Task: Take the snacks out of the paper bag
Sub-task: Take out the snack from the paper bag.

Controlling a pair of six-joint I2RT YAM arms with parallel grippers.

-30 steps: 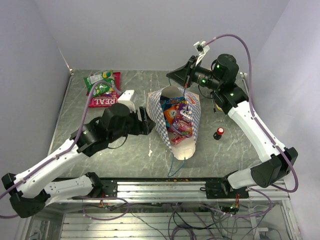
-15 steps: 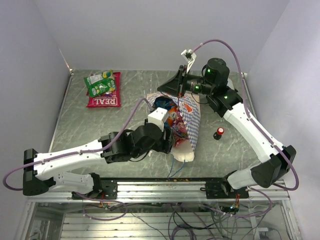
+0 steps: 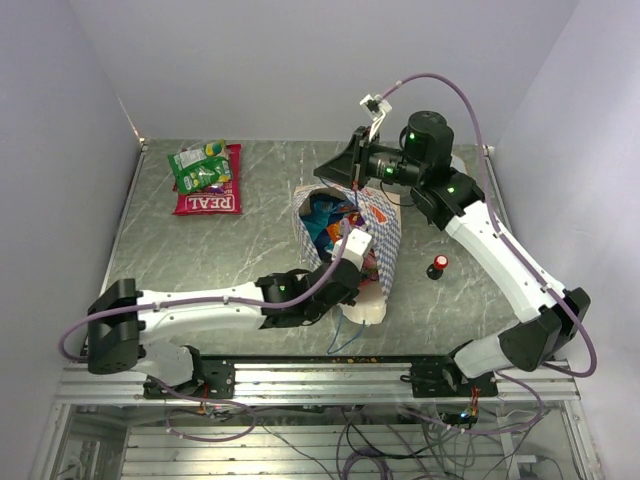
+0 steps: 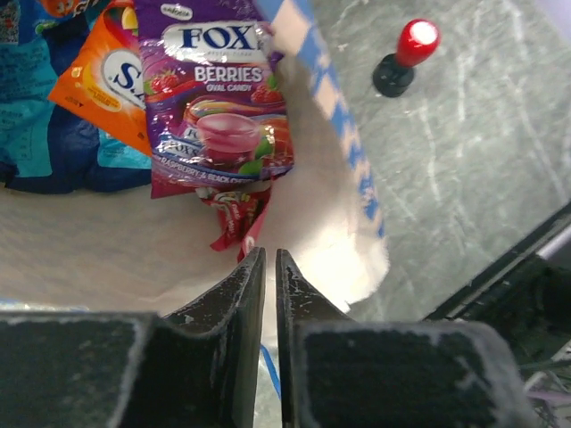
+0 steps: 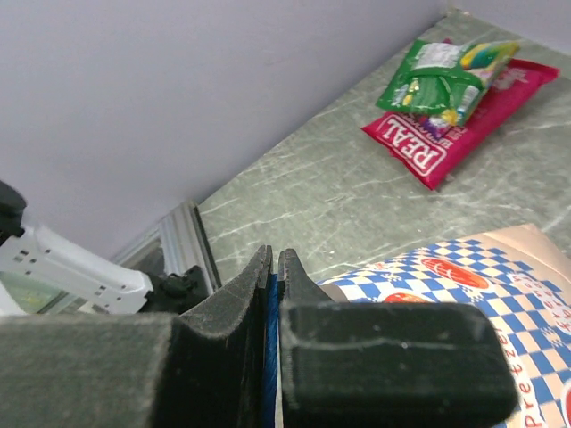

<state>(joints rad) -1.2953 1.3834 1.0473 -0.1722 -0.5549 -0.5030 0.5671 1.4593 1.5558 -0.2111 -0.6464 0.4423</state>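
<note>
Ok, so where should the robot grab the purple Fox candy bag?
Probably by its bottom sealed edge, the flat end of the purple Fox bag nearest the left gripper, coming straight in through the paper bag's open mouth. That edge is thin and sticks out over the cream lining; the orange packet touches only its left side. The shut jaws must open first.

Surface finishes
Glossy foil-like packets [image 4: 219, 89], upper left; matt paper bag [image 4: 107, 250] interior; smooth marbled table [image 4: 482, 178]; left gripper [image 4: 270, 253] pads apparently rubbery.
</note>
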